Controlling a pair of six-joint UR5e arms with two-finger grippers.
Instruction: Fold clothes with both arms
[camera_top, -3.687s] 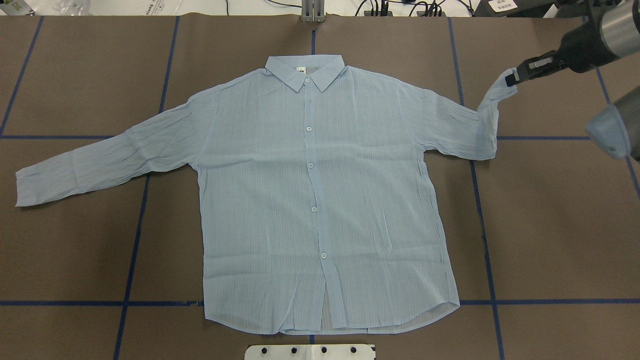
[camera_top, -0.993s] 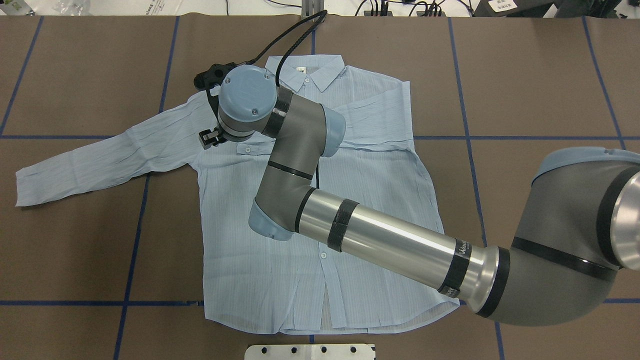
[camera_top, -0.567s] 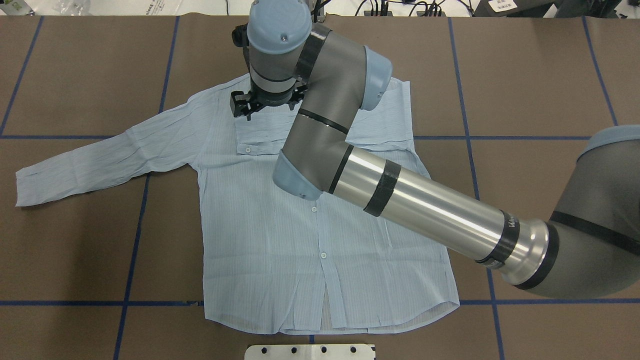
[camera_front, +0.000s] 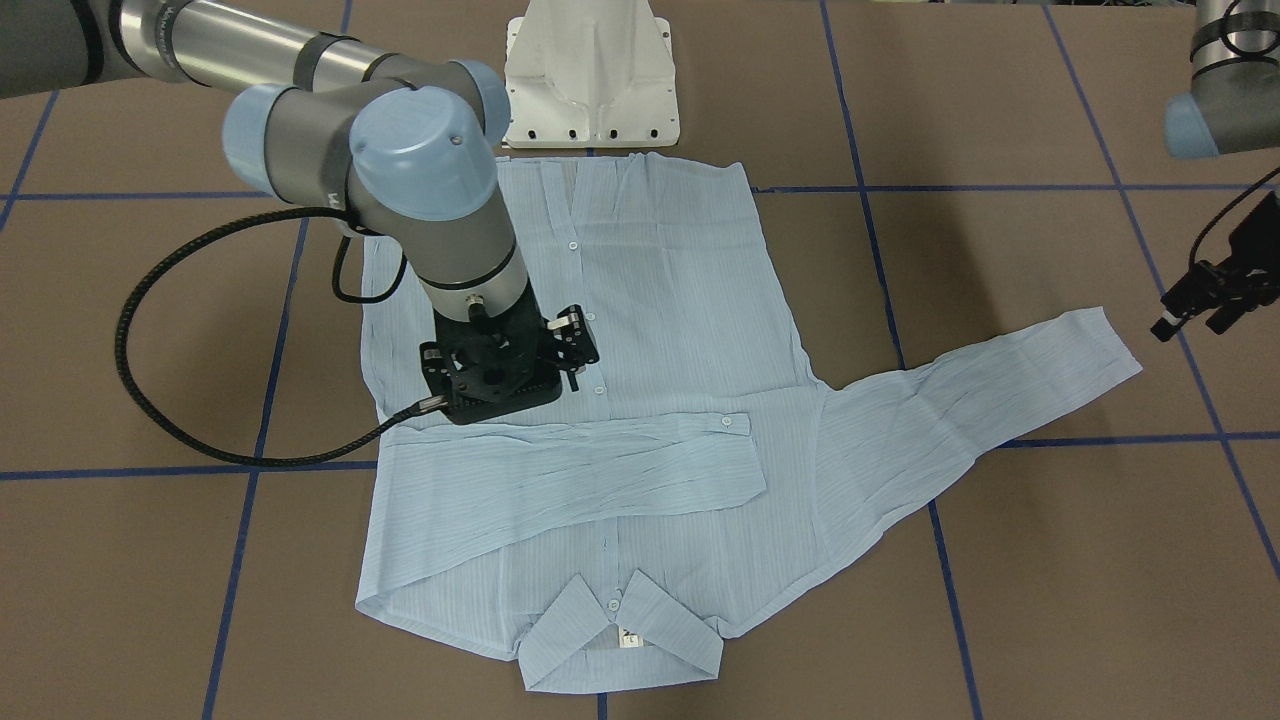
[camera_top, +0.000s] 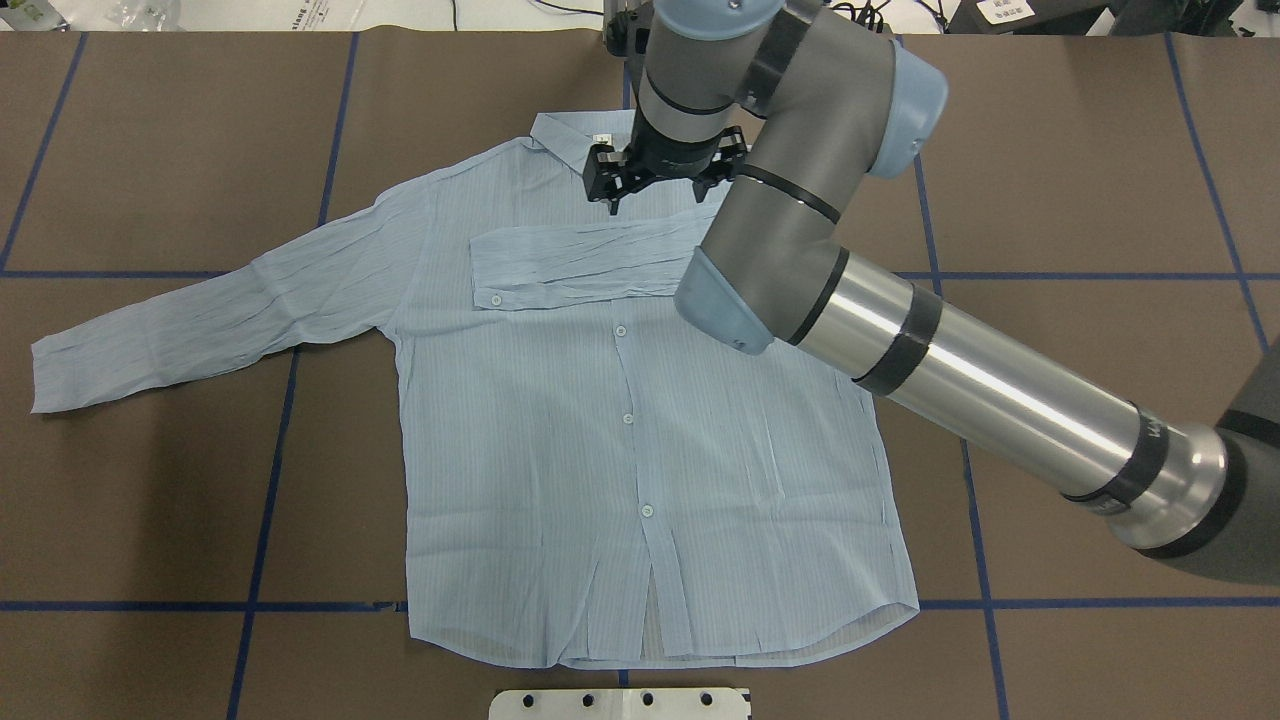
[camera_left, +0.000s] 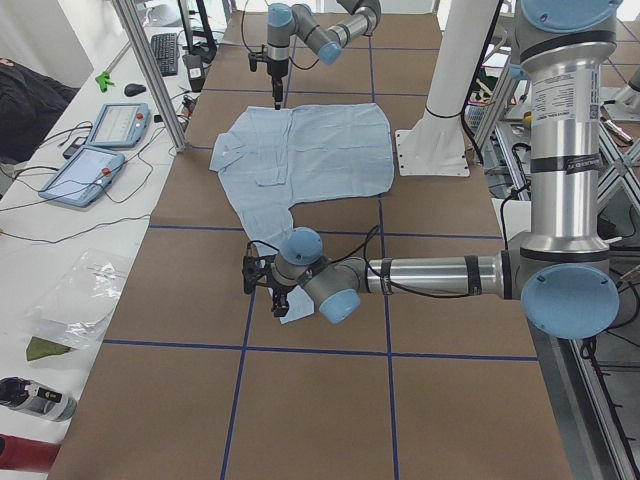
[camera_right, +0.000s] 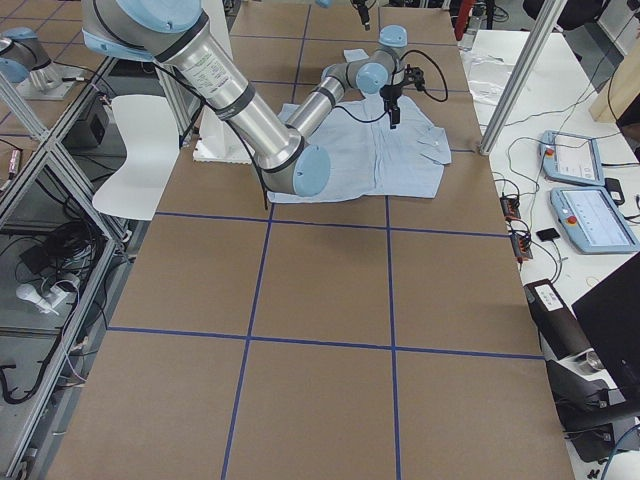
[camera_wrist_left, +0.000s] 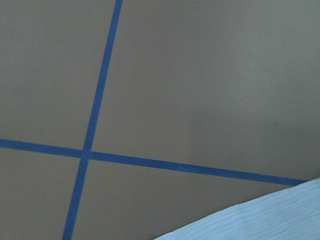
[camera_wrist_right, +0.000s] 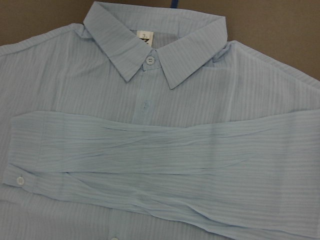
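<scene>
"Exterior front-facing: where is the shirt?"

"A light-blue shirt (camera_front: 650, 270) lies flat, buttons up, on a brown table (camera_front: 1000, 560). Its hem is by the white base (camera_front: 590, 90) and its collar (camera_front: 620, 625) is nearest the camera. A folded sleeve (camera_front: 570, 470) lies across the chest. A spread sleeve (camera_front: 980, 400) reaches toward the robot's left."

"And the grippers?"

"The right gripper (camera_front: 495, 375) hangs above the chest, by the folded sleeve. I cannot tell how wide its jaws stand. The left gripper (camera_front: 1190, 322) hangs near the spread sleeve's cuff (camera_front: 1105, 345), jaws apart and gripping nothing."

"Overhead exterior?"

"The right arm (camera_top: 980, 400) reaches in from the view's right. The right gripper (camera_top: 662, 172) covers part of the collar. The folded sleeve (camera_top: 570, 265) runs level across the chest, and the spread sleeve (camera_top: 200, 310) points to the view's left."

"Exterior left?"

"The near left arm (camera_left: 430, 272) stretches low over the table, with the left gripper (camera_left: 252, 278) above the spread sleeve's end. Far off, the right gripper (camera_left: 277, 75) points down over the shirt (camera_left: 310, 150)."

"Exterior right?"

"The near right arm (camera_right: 250, 110) reaches to the shirt (camera_right: 380, 160), its gripper (camera_right: 393, 105) pointing down above it."

"Left wrist-mounted?"

"Brown table crossed by blue tape (camera_wrist_left: 100, 90), with a corner of striped sleeve (camera_wrist_left: 270, 215) at the lower right."

"Right wrist-mounted?"

"The collar (camera_wrist_right: 150, 45) with a white label (camera_wrist_right: 144, 38). Below it lies the folded sleeve (camera_wrist_right: 165, 155), its cuff button (camera_wrist_right: 20, 180) at the view's left."
</scene>
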